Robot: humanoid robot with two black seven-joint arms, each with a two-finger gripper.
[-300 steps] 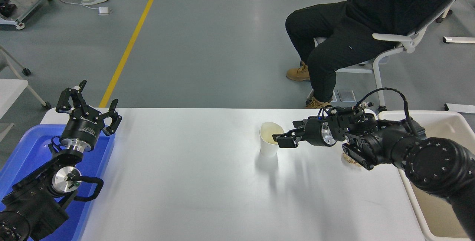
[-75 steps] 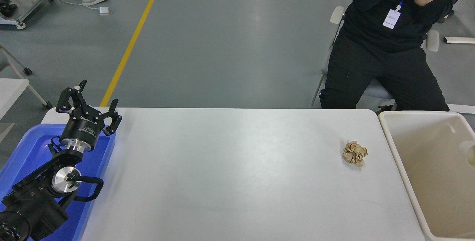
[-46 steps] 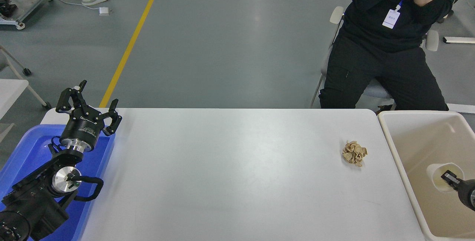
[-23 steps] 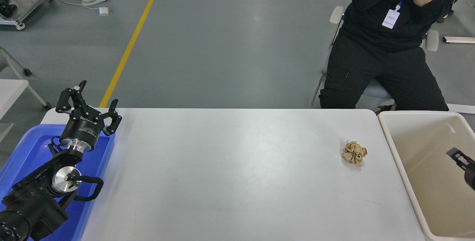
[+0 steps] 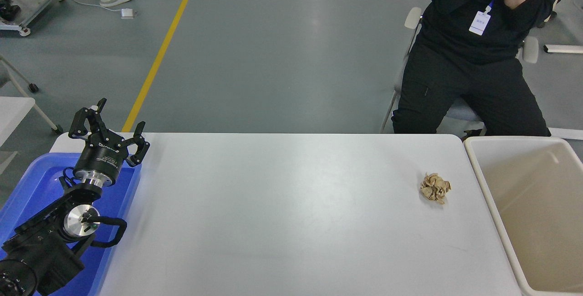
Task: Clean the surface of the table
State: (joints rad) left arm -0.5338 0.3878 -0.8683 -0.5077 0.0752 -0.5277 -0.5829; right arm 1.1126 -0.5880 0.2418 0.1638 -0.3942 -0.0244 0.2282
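A robotics lab or industrial test hall is showing here. A grey sealed floor [image 5: 273, 50] is stretching away to the far side, with a yellow lane line [image 5: 161, 50] running across it. At the far left a wheeled equipment cart [image 5: 27, 2] is standing beside a trailing cable [image 5: 86, 3]. A white worktop [image 5: 291, 214] is sitting between a blue plastic tray [image 5: 32, 186] at the left and a beige plastic bin [image 5: 528, 214] at the right. A person [image 5: 473, 59] in black, wearing a lanyard badge [image 5: 480, 22], is sitting on an office chair [image 5: 412, 18] at the far right.
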